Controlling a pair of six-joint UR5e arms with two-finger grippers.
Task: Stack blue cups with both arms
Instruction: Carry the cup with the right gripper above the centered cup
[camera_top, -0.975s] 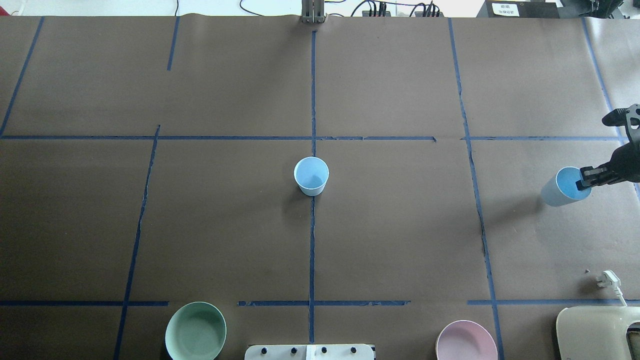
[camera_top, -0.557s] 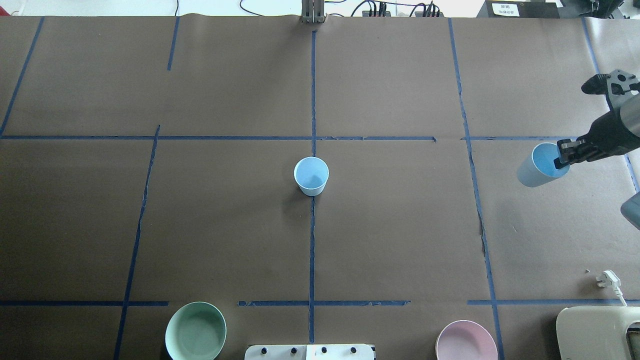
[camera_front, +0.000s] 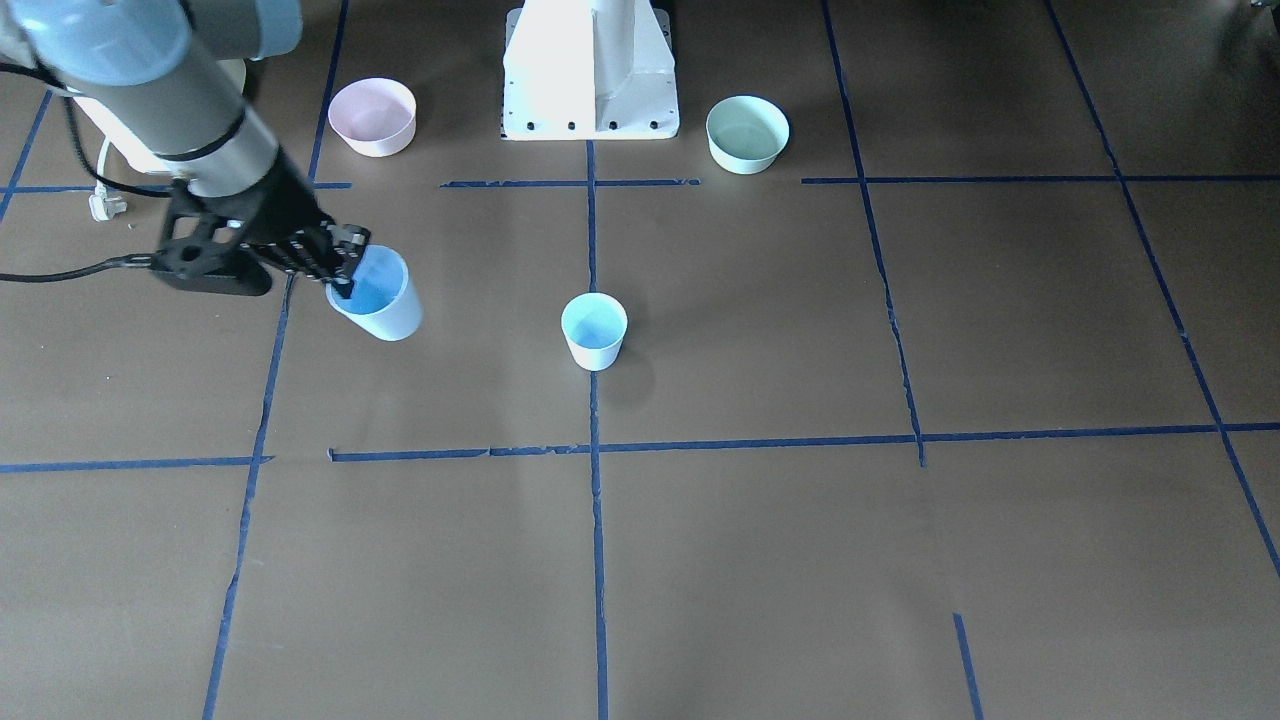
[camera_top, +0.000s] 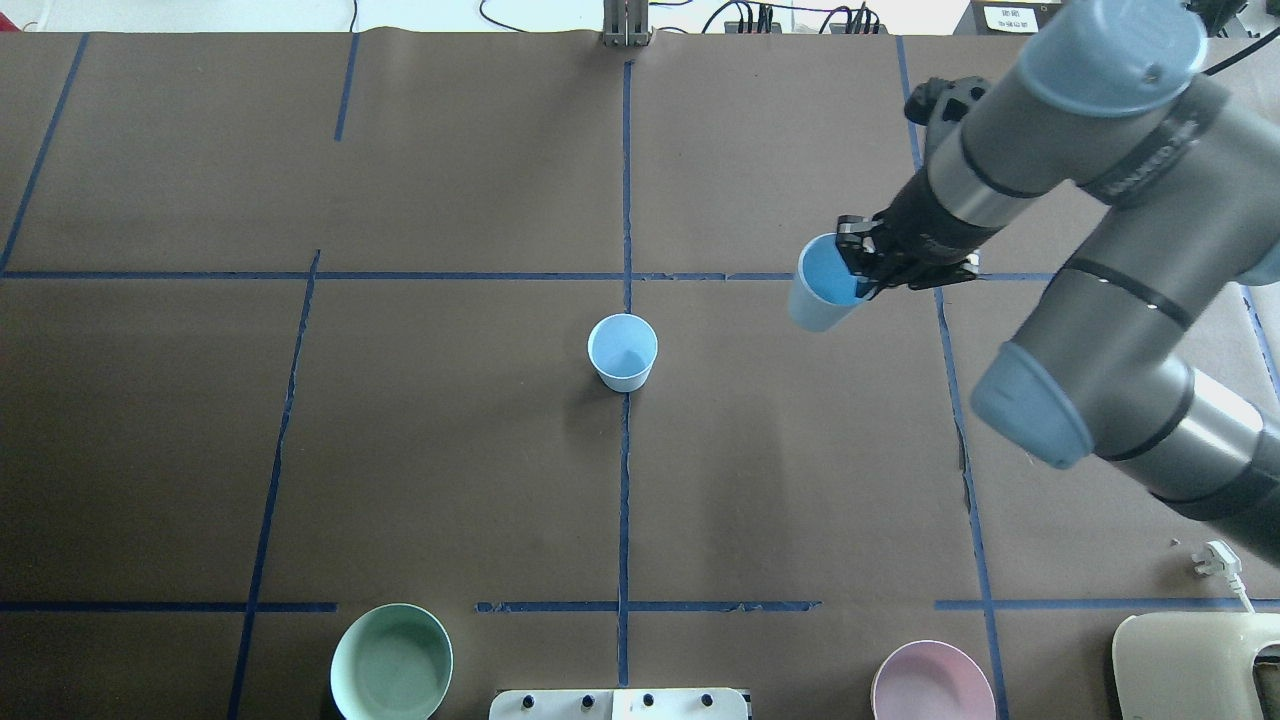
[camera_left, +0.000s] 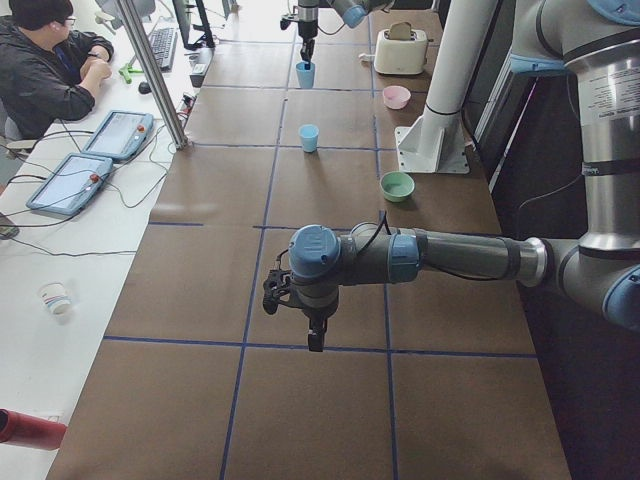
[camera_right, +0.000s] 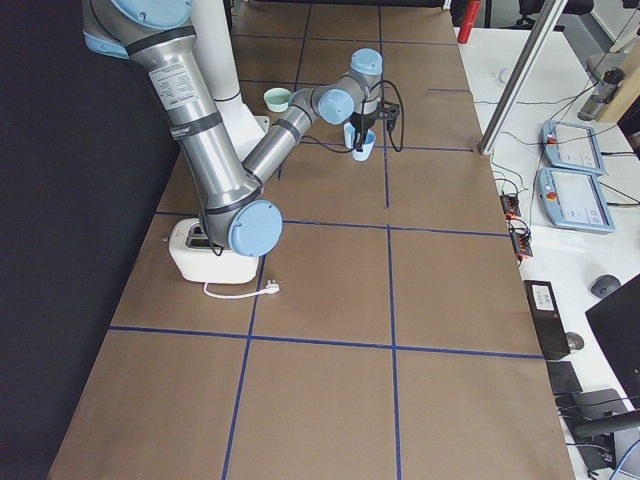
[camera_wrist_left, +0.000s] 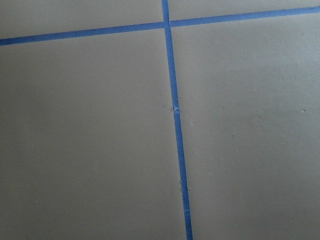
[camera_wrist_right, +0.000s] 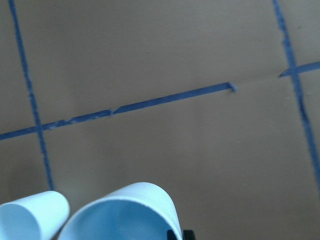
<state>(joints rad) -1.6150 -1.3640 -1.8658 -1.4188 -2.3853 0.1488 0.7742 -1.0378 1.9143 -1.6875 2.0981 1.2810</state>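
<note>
Right end effector (camera_top: 868, 272) clamped on rim of one cup (camera_top: 820, 298), one finger inside; cup tilted, right of centre. Second cup (camera_top: 622, 352) upright mid-surface (camera_top: 400, 450) on a tape line (camera_top: 625, 480), well apart from the first. Left end effector (camera_left: 315, 338) points down over the surface; apart or together, cannot tell

Right arm (camera_top: 1120, 290) extended over table, elbow bent, wrist angled down. Right gripper (camera_top: 860, 272) clamped on rim of tilted blue cup (camera_top: 818, 298). Left arm (camera_left: 460, 257) stretched level, left gripper (camera_left: 315, 338) pointing down, jaw state unclear.
</note>
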